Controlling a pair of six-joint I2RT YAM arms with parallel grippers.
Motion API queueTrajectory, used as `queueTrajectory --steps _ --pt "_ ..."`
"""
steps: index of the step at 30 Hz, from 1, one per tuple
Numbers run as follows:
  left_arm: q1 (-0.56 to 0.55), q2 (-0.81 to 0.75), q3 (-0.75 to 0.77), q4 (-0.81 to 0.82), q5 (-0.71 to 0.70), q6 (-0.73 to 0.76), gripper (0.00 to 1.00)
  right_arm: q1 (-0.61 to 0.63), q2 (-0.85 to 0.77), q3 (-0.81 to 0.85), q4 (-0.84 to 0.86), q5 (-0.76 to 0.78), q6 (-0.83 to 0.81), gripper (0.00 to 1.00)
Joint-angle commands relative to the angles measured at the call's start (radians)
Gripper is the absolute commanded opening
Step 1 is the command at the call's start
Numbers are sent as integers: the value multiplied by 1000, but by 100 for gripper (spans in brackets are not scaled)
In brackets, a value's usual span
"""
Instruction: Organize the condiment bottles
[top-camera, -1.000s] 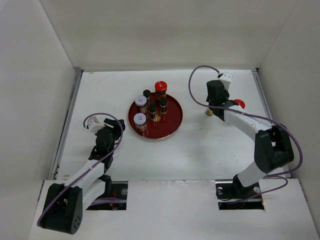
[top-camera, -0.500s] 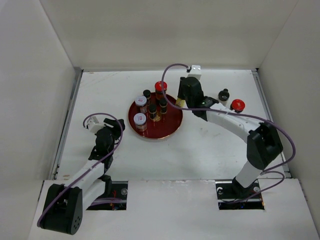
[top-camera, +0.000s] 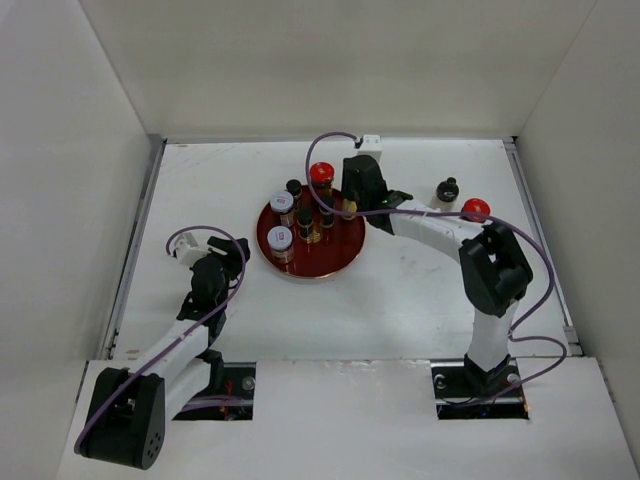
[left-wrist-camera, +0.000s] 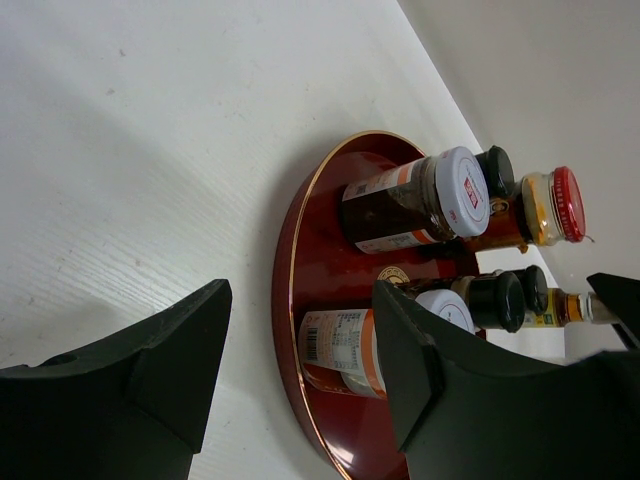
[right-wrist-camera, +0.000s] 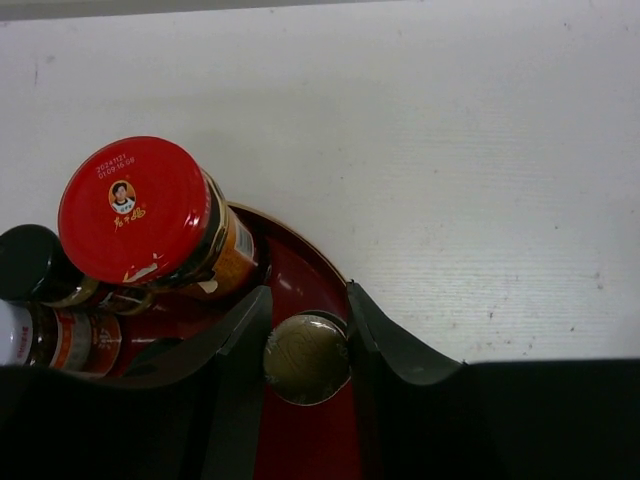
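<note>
One second ago my right pincer (top-camera: 348, 204) was far to the right of the red tray (top-camera: 325, 260). Half a second ago it was just beside the tray's right rim. Now it is over that rim, and the yellowish bottle (right-wrist-camera: 306, 358) has come with it. The pincer is closed narrow on this bottle, with one finger on each side of its round dull-gold top. The bottle is just inside the rim, near the red-lidded jar (right-wrist-camera: 147, 208). Whether its bottom touches the tray, I cannot tell.

My left pincer (left-wrist-camera: 300, 300) is where it was, left of the tray, spread wide with nothing between the fingers.

The other things on the tray did not move: the two white-lidded jars (left-wrist-camera: 462, 190) in its left half and the three black-capped bottles (left-wrist-camera: 497, 300) around its middle. To the right of the tray, well apart from it, a single black-capped bottle (top-camera: 447, 187) and a second red-lidded jar (top-camera: 476, 209) stand as they did half a second ago.

For the writing, the red lid on the tray shows a small portrait of a person in its middle. Near its edge is a line of printed letters and digits, too small for me to read surely. The white lids carry red characters that I cannot read. The white-lidded jar at the tray's left rim shows a barcode on its label.
</note>
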Motion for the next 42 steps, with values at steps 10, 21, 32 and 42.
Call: queueTrajectory --steps 10,21,32,42 --pt "3 -17 14 54 -2 13 57 23 -163 -66 107 16 5 72" --pt "0 -6 17 55 12 11 57 -242 -404 -331 88 75 47 59" --pt "-8 -6 19 55 1 13 57 -411 -491 -408 -12 281 30 85" --pt "-33 32 25 77 -5 11 57 -489 -518 -485 -104 280 85 89"
